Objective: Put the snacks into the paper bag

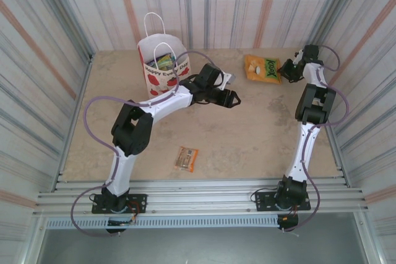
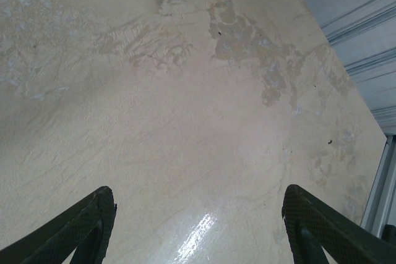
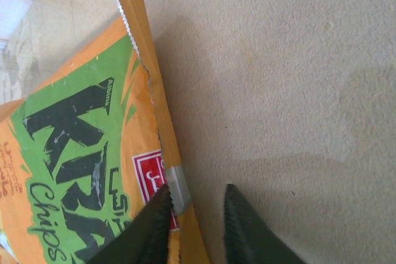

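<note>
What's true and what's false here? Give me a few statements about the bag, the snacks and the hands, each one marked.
1. The bag stands upright. True.
2. The bar is inside the bag. False: it lies on the table, toward the arm bases.
3. The left hand is open and empty. True.
4. The left hand holds the orange packet. False: the packet lies flat at the right hand, whose fingers straddle its edge.

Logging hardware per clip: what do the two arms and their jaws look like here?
Left arm and right arm match: white tubular links, chunky black joint housings, a mauve cable looping alongside each, black base plates. Left gripper and right gripper have dark, textured jaws tapering to points.
</note>
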